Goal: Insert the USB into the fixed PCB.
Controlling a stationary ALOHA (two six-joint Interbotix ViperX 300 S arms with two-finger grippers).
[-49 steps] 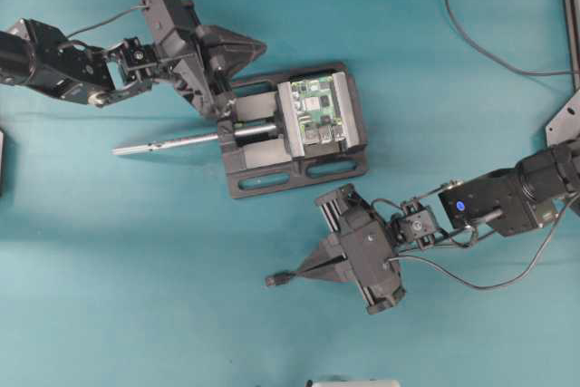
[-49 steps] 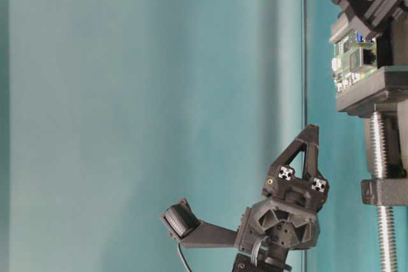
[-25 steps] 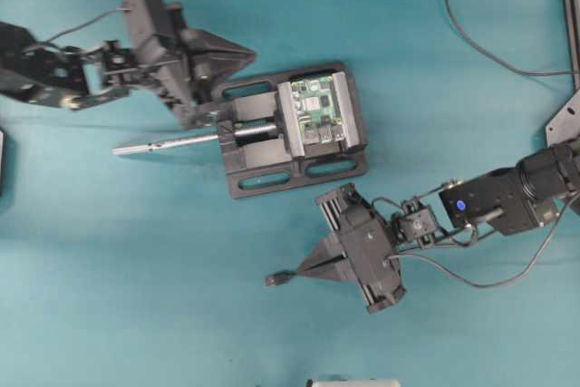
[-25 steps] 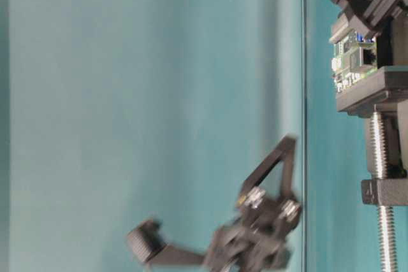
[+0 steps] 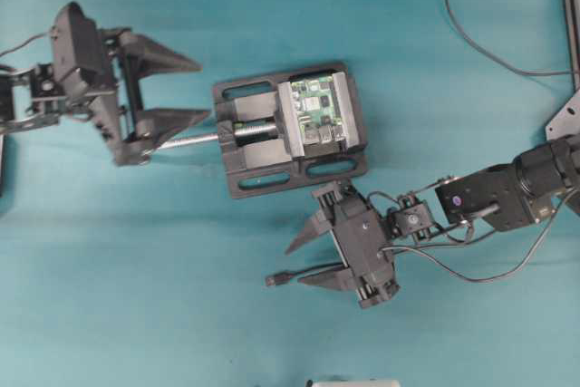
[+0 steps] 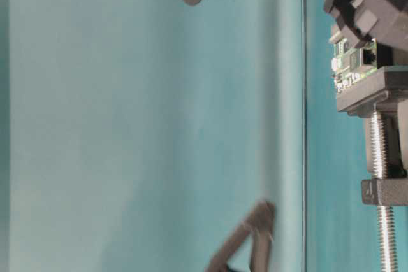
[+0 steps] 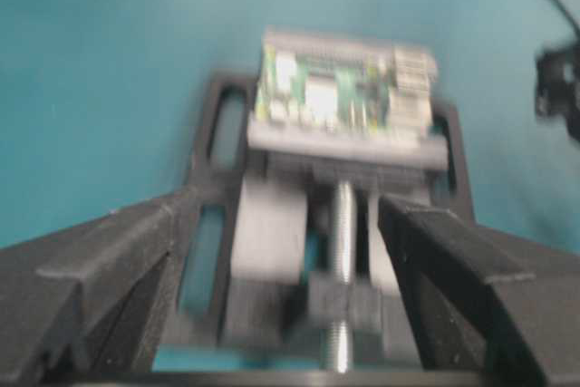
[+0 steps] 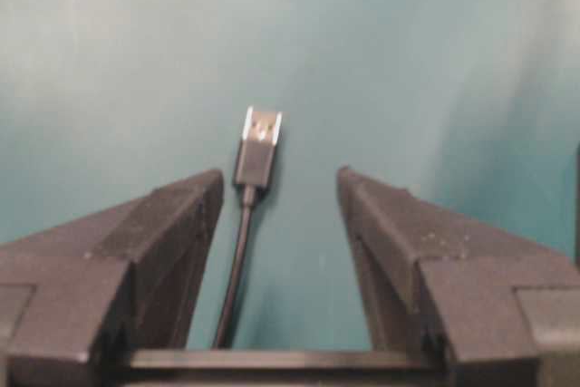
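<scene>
Lying loose on the teal table (image 5: pixel 136 251), the USB (image 5: pixel 275 279) points its metal tip away from the right gripper (image 5: pixel 306 256), whose 2 fingers (image 5: pixel 304 235) stand spread apart with nothing between them but the plug's thin cable (image 5: pixel 313 271). In the right wrist view the USB (image 8: pixel 257 151) rests flat just past the fingertips, nearer the left finger than the right one, touching neither, and its cable (image 8: pixel 234 265) runs back between the jaws toward the camera.

Up the table, the fixed PCB (image 5: pixel 319 111) sits clamped flat in a black vise (image 5: pixel 290 129), well apart from the plug. The vise's silver screw rod (image 5: pixel 195 140) sticks out toward the left gripper (image 5: pixel 186 90), which is also released, its 2 fingers (image 5: pixel 168 53) wide apart; in the overhead view the lower finger overlaps the rod's outer end. The left wrist view, blurred, looks between those spread fingers (image 7: pixel 118 251) at the rod (image 7: pixel 341 251), the vise (image 7: pixel 227 133) and the green board (image 7: pixel 340 97).

The table-level view shows the board (image 6: pixel 354 63) atop the vise (image 6: pixel 376 93), with a blurred dark finger (image 6: pixel 245 240) at the bottom. A thicker black cable (image 5: pixel 471 38) curves across the far corner.
</scene>
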